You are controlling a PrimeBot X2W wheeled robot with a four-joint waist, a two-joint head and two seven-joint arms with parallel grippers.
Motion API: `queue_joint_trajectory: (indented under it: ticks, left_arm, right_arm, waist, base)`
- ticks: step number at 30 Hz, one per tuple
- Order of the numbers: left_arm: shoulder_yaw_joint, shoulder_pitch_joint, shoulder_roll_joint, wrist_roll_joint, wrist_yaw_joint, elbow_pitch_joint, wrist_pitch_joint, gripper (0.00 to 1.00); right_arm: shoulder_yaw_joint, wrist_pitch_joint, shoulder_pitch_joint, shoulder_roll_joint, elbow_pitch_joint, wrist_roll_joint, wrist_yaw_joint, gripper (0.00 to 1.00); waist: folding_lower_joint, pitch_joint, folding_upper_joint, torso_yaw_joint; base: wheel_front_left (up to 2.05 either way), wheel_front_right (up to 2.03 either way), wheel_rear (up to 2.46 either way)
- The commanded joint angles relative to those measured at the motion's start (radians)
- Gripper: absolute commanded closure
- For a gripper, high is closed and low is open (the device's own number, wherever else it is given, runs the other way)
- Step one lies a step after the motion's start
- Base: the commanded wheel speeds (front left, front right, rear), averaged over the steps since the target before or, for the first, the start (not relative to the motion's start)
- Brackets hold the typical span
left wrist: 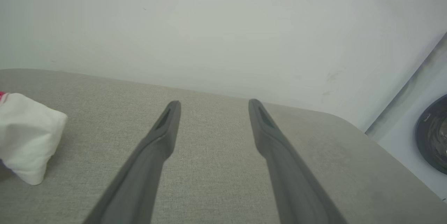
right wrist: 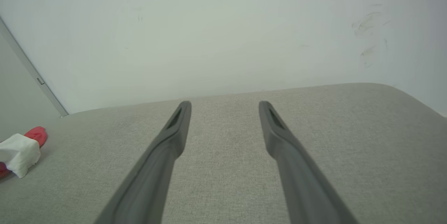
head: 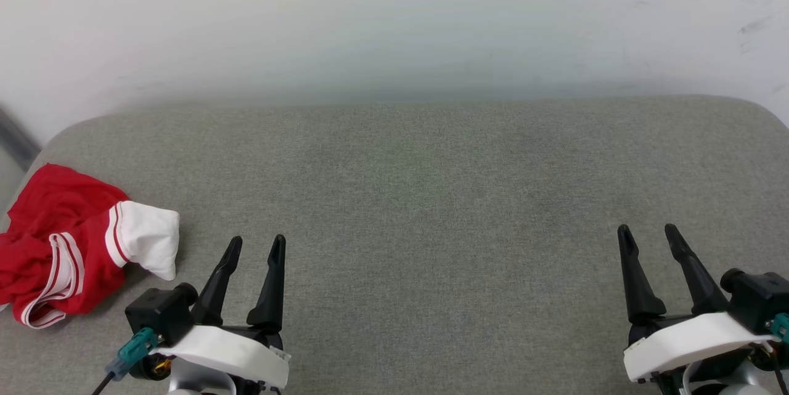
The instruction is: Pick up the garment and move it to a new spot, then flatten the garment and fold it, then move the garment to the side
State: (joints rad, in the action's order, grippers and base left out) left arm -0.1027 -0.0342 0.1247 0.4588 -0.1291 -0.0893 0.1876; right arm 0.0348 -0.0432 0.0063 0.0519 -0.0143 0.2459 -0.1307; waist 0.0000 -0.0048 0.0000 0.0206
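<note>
left gripper [head: 258, 239] and right gripper [head: 647, 228] hover empty, jaws spread, over grey woven fabric surface [head: 431, 185]. crumpled red jersey t-shirt with white sleeve [head: 68, 241] lies at its left edge, near left gripper. pickup looks unstarted; next it probably reaches left and pinches a fold.

We see the garment [head: 55, 241] in bright red with a white sleeve and red-and-white striped trim. The padded surface [head: 431, 185] is a flecked grey weave, the wall [head: 394, 13] off-white with faint dark scuffs. Our left gripper [head: 258, 239] and right gripper [head: 647, 228] are black-fingered on white housings.
</note>
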Motion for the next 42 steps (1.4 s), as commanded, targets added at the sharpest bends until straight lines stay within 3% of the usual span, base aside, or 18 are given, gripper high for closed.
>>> queue_joint_trajectory:
  ticks: [1,29,42]
  left_arm:
    - [-0.003,0.004,0.007,-0.021,-0.002,0.004,0.008,0.0]
    - [-0.021,0.009,0.001,-0.203,-0.002,-0.033,0.064,0.0]
    - [-0.031,0.011,0.004,-0.232,-0.002,-0.041,0.08,0.0]
  right_arm:
    - [0.001,0.002,0.005,-0.002,-0.013,-0.023,0.0,0.0]
    - [0.007,-0.019,0.025,-0.002,-0.027,-0.153,0.0,0.0]
    - [0.018,-0.04,0.02,-0.003,-0.014,-0.165,0.0,0.0]
  waist:
    - [0.0,0.0,0.0,0.0]
    - [0.0,-0.001,0.0,0.009]
    - [0.0,0.002,0.0,0.011]
  base:
    - [0.0,0.0,0.0]
    - [0.0,0.0,0.0]
    - [0.0,0.0,0.0]
